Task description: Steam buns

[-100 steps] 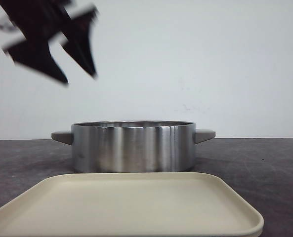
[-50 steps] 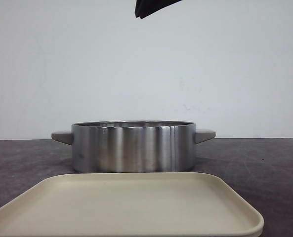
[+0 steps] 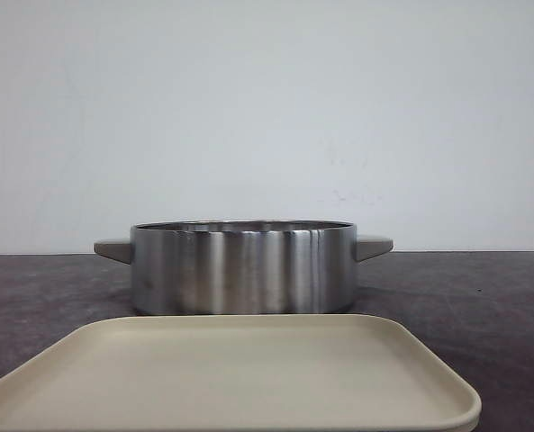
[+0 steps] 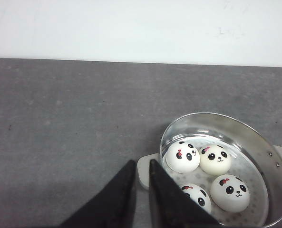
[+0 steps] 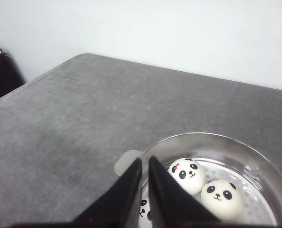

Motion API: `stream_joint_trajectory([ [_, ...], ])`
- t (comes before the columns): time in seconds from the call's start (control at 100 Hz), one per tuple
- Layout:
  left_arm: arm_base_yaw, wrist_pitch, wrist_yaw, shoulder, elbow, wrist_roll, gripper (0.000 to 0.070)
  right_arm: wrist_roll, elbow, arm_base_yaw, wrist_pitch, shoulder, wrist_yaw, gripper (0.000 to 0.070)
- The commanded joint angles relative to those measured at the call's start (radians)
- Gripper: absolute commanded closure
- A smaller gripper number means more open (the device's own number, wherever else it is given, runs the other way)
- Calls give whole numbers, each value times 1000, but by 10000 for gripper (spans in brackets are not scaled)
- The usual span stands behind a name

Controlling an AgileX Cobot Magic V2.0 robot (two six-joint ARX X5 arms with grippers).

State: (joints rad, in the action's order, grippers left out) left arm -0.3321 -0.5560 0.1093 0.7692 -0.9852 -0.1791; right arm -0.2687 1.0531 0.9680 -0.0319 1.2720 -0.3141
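A plain white wall point(image 3: 267, 108) stands behind a dark grey speckled table point(image 3: 483, 297). In the front view a steel pot point(image 3: 243, 267) with stubby grey handles sits on that table, and a cream tray point(image 3: 230, 378) lies just in front of it; the pot's wall hides whatever is inside, and neither arm shows there.

The wrist views look down into the pot. In the left wrist view all four buns point(image 4: 182, 156) are visible, white domes with panda faces, close together on the perforated floor. The left gripper point(image 4: 141, 167) has its two dark fingers almost together with only a thin slit between them, holding nothing. Its tips appear over the pot's near handle point(image 4: 145, 168), and the buns lie just beyond and to one side of the jaws, one partly hidden behind a finger.

The right wrist view shows two buns fully and a sliver of a third beside a finger. The right gripper point(image 5: 145, 164) is likewise nearly closed and empty, its tips appearing over the pot's rim, the buns just past the jaws.
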Motion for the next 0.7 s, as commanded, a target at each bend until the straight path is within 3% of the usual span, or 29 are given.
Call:
stream_joint_trajectory([
  [0.0,-3,9,5,3,-14,-6,700,-11,13,11,17,8,-1,683],
  [0.35,-3,9,5,3,-14,-6,700,-11,13,10,16,6,-1,683],
  [0.41,-3,9,5,3,-14,-6,700,-10,13,-3,3,-13,-40,683],
  [0.54,-3,9,5,2,-14,-6,700,-5,13,-33,-103,-51,-138,683],
  [0.69,-3,9,5,2,-14,-6,700,92,10,-101,-268,-116,-161,683],
])
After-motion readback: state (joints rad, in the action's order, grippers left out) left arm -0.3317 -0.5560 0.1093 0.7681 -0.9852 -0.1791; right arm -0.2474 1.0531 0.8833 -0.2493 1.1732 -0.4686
